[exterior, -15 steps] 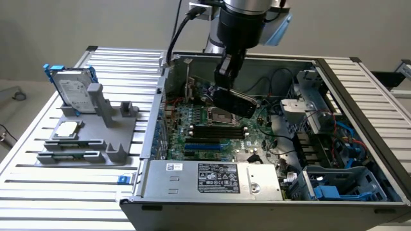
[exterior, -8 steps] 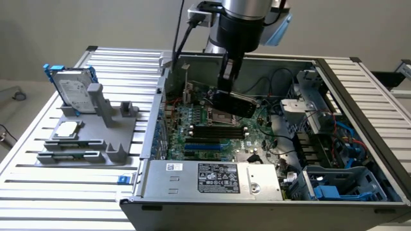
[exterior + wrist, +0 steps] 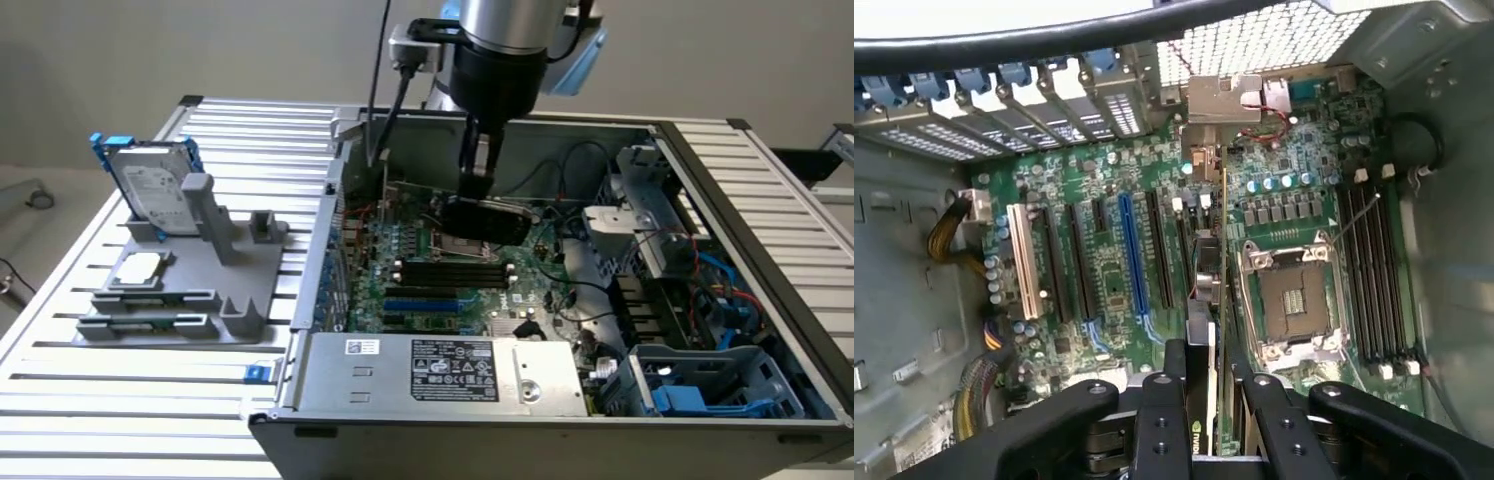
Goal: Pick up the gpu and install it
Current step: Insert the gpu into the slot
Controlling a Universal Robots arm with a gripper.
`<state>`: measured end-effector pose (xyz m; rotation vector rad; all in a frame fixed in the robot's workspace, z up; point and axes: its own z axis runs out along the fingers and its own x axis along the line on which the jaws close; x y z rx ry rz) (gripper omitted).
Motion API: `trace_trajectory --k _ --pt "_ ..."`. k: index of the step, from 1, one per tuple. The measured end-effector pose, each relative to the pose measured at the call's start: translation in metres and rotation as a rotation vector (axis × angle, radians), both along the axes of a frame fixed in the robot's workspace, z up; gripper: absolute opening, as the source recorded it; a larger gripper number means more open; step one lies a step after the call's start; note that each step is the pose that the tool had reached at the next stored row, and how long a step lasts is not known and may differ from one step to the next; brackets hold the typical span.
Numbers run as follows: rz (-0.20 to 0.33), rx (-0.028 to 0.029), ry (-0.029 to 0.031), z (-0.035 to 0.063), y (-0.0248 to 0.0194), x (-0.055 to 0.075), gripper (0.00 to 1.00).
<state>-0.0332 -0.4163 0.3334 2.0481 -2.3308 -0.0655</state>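
The gripper (image 3: 477,192) has its jaws clamped on the gpu (image 3: 489,222), holding it on edge over the motherboard (image 3: 441,275), metal bracket towards the motherboard's left edge. A green mark on its black cover may be a logo. Off the motherboard's front edge, the power supply (image 3: 334,375) bears a white label (image 3: 454,370), its print too small to read.

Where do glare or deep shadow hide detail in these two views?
Exterior view: even, soft light; the gpu held in the tool reads as a dark mass over the motherboard. Wrist view: the perforated vent panel is washed out by bright light; the tool's fingers are dark.
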Motion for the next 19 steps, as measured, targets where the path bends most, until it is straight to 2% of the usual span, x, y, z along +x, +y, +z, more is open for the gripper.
trace_trajectory --k 6,8,10,12,19 --pt "0.104 0.0028 -0.0005 -0.0082 0.0000 0.000 0.26" --pt "0.125 0.0066 -0.0008 -0.0111 -0.0008 -0.001 0.26" --pt "0.132 0.0141 -0.0024 -0.0138 -0.0036 -0.002 0.26" --pt "0.132 0.0257 -0.0041 -0.0154 -0.0095 -0.003 0.26" --pt "0.133 0.0369 -0.0052 -0.0173 -0.0342 -0.005 0.26"
